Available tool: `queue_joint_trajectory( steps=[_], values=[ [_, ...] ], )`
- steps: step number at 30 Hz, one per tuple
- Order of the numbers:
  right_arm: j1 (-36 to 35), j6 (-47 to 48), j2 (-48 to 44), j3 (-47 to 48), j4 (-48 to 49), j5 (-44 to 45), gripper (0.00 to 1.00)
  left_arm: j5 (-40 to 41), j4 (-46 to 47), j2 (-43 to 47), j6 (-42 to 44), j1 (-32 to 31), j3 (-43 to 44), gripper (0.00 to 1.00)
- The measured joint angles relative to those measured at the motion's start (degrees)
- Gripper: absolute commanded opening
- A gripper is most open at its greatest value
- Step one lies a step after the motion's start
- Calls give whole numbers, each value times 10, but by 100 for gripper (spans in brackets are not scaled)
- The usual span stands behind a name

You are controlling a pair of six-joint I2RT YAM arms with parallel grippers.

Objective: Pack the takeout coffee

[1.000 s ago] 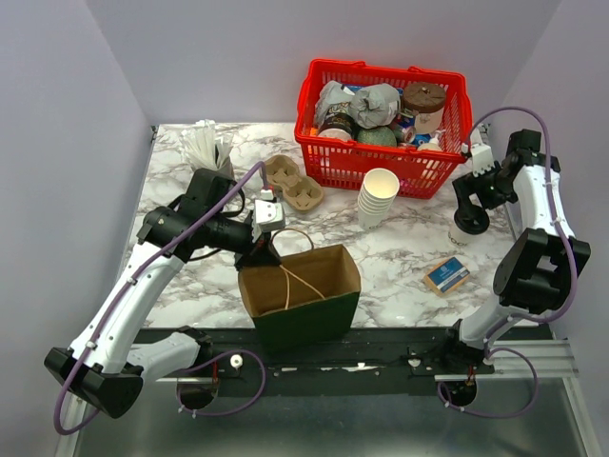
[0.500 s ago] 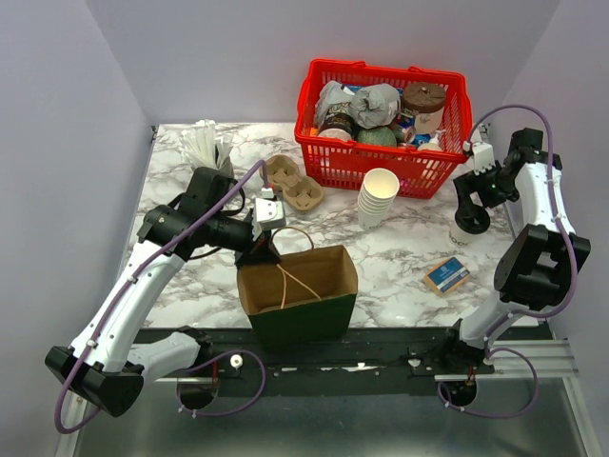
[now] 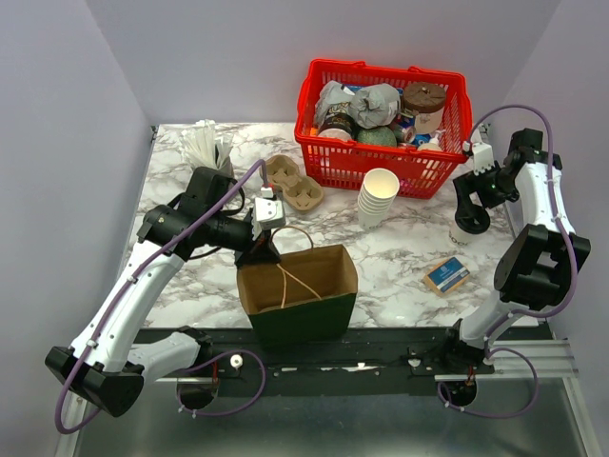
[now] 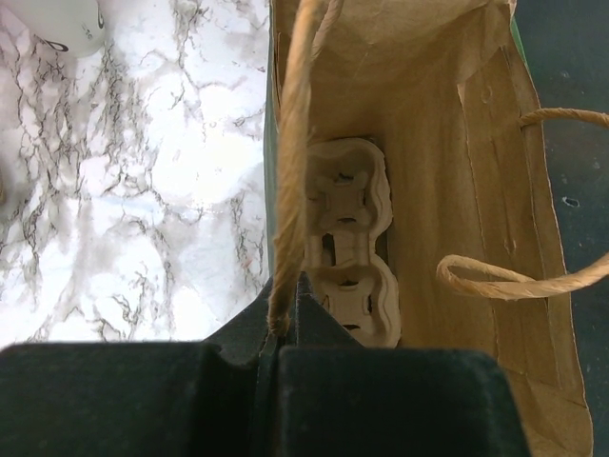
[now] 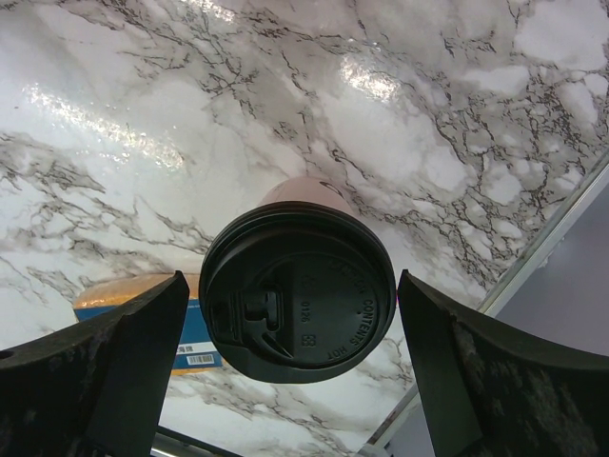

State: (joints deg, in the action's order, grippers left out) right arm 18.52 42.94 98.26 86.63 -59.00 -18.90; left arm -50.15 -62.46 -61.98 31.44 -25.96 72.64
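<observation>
Black-lidded pink paper coffee cup [image 5: 297,290] stands far right on the marble table [image 3: 400,257], ungrasped between the spread fingers of the right gripper [image 5: 297,333]. Left gripper [image 4: 281,333] pinches the brown paper bag [image 3: 300,286] by its twine handle [image 4: 290,143]. Nothing has moved this past second, so grasping remains pending

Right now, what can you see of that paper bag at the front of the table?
The paper bag stands upright and open on the marble table, near its front edge. It looks like kraft paper, brown inside, dark green outside, with two twisted rope handles. The left gripper is shut on one handle; the other handle droops loose. A moulded pulp cup carrier lies at its bottom.
</observation>
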Motion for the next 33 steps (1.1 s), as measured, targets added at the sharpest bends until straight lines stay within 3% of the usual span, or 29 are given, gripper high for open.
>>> queue_joint_trajectory(
  steps=[15, 23, 33],
  values=[
    [19, 1, -1, -1, -10, -15, 100, 0, 0, 2, -6, 8, 0, 0],
    [39, 8, -31, -59, -23, -44, 100, 0, 2, 3, -8, 11, 0, 0],
    [39, 7, -30, -66, -24, -61, 100, 0, 3, 3, -11, 14, 0, 0]
  ],
)
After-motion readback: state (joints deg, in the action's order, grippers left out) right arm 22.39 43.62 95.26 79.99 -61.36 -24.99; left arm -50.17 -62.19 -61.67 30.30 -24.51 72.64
